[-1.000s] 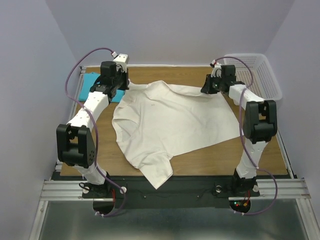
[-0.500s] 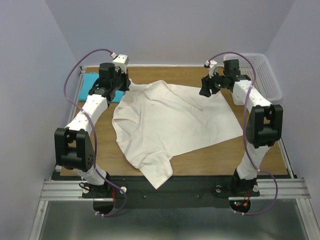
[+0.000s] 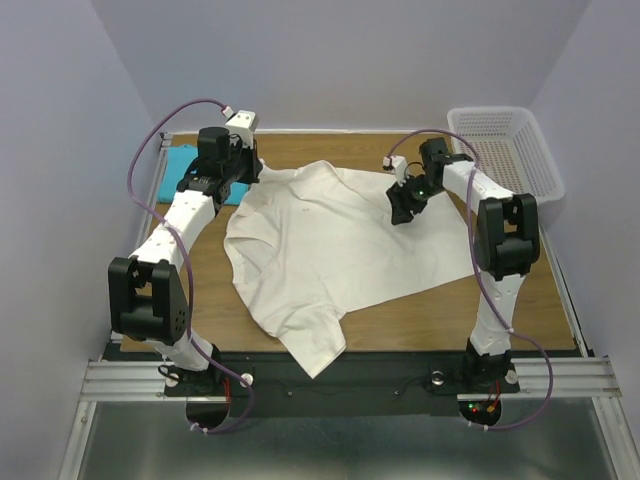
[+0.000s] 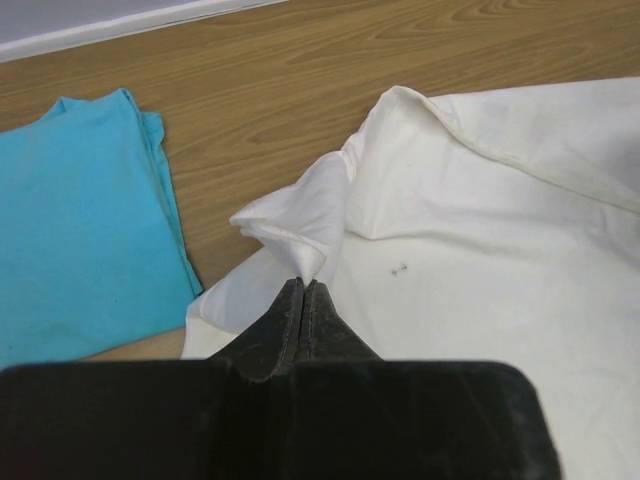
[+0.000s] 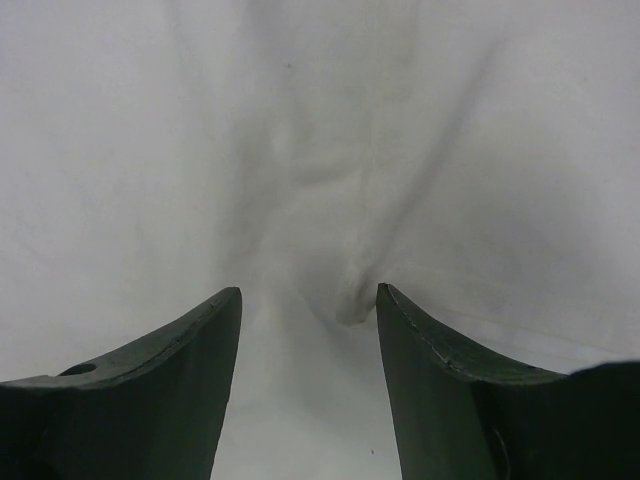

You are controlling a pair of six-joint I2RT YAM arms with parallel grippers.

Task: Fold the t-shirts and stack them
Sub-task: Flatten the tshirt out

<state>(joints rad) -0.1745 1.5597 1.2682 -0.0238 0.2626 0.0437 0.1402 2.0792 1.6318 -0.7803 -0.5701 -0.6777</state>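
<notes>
Cream t-shirt (image 3: pixel 330 240) spread mid-frame: L gripper (image 4: pixel 305 288) upper left clenched on its edge, R gripper (image 5: pixel 308 290) upper right splayed, empty; prob. shd pinch the ridge btwn jaws.

Plain pale lavender walls (image 3: pixel 340 60) stand around me on three sides, softly and evenly lit. Under me lies a brown wood-grain tabletop (image 3: pixel 400 320) — at its far edge a white strip (image 4: pixel 120 27) runs along the foot of the wall. A white perforated plastic basket (image 3: pixel 535 160) sits at the far right corner. Along the near edge runs a ribbed silver aluminium rail (image 3: pixel 560 378) — below it, a dull grey surface (image 3: pixel 330 445).
</notes>
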